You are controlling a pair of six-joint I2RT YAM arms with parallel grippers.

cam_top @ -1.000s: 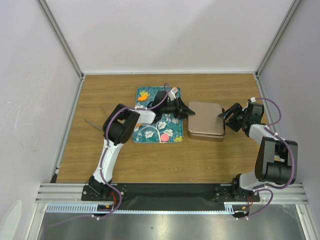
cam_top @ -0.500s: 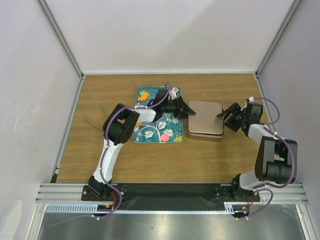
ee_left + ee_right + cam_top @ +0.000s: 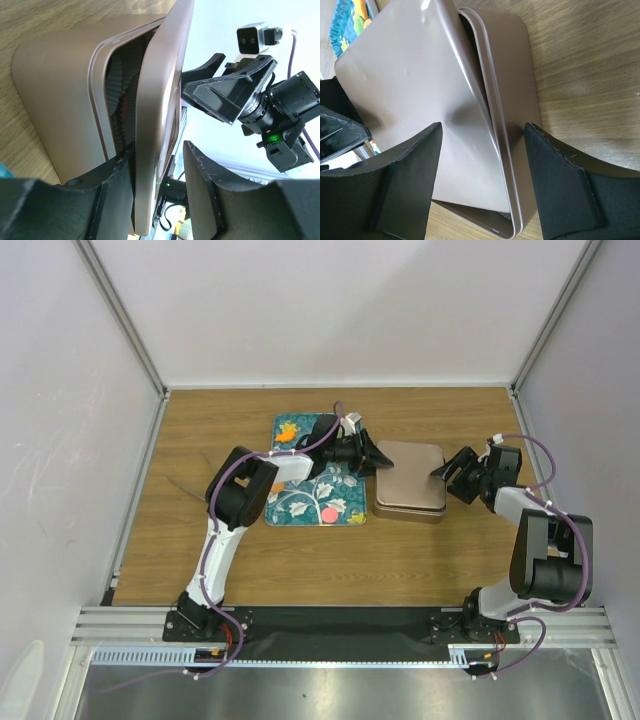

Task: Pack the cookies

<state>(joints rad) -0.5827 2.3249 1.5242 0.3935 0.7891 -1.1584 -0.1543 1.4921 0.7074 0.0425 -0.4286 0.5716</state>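
A rose-gold tin (image 3: 410,508) stands right of the teal tray (image 3: 290,505). Its lid (image 3: 410,472) rests on it, slightly ajar. One pink cookie (image 3: 328,514) lies on the tray's near edge; other cookies are hidden or too small to tell. My left gripper (image 3: 375,458) is open at the tin's left edge. In the left wrist view its fingers (image 3: 160,150) straddle the raised lid edge (image 3: 160,75), one finger touching it, with dark ridged paper cups (image 3: 120,90) inside. My right gripper (image 3: 450,472) is open, its jaws (image 3: 482,129) either side of the tin's right rim (image 3: 512,75).
The wooden table is walled by white panels at the back and both sides. An orange and yellow patch (image 3: 287,430) shows on the tray's far left corner; I cannot tell whether it is print or a cookie. The left arm reaches across the tray.
Both grippers have stayed almost in place at the tin's ends. The tin and lid have barely moved.
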